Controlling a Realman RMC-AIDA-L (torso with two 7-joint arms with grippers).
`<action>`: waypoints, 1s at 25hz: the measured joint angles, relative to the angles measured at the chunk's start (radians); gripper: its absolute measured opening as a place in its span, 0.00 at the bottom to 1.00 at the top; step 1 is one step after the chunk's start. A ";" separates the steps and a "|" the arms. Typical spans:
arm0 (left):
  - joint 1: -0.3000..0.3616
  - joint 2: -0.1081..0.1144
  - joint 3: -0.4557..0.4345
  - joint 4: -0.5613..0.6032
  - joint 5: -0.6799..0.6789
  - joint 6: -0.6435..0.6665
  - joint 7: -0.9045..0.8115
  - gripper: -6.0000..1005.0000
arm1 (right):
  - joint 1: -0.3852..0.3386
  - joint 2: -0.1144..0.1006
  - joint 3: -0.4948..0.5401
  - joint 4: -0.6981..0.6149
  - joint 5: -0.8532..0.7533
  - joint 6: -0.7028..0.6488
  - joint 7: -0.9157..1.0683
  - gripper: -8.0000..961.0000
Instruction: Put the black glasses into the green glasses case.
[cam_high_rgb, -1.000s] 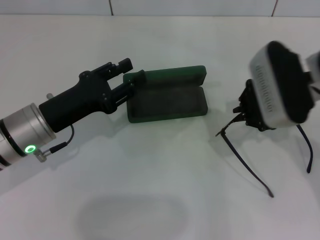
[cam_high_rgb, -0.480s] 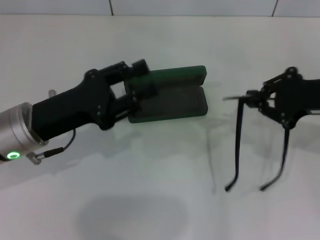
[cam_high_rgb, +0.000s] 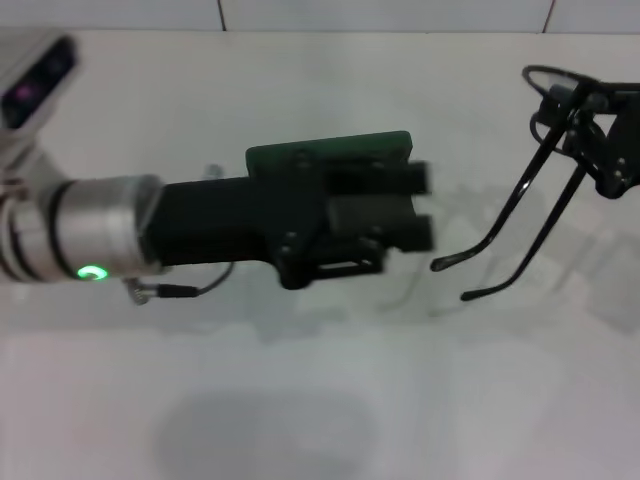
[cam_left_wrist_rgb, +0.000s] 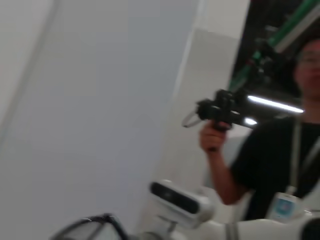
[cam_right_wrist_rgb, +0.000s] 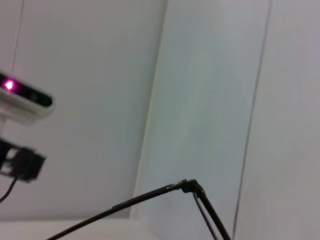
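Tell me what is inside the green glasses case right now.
Nothing can be confirmed inside. The left gripper hangs over the green glasses case, hiding its tray; only the lid edge shows. The black glasses are held up by the right gripper, outside it.

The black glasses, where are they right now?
In the head view, the black glasses hang at far right from the right gripper, right of the green glasses case.

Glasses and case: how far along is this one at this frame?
Done: the black glasses are off the table, held up by the right gripper, temple arms hanging down. In hand: the left gripper sits over the green glasses case, hiding most of it. Left: getting the glasses into the case.
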 joint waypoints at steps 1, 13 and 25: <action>-0.034 -0.004 0.027 0.000 0.007 0.000 -0.030 0.53 | 0.012 0.001 -0.001 0.036 0.024 -0.005 -0.026 0.11; -0.153 -0.026 0.110 -0.012 0.008 -0.011 -0.126 0.53 | 0.103 0.008 -0.084 0.197 0.082 -0.016 -0.127 0.11; -0.140 -0.030 0.127 -0.047 0.009 -0.068 -0.140 0.53 | 0.105 0.008 -0.191 0.203 0.134 -0.080 -0.133 0.11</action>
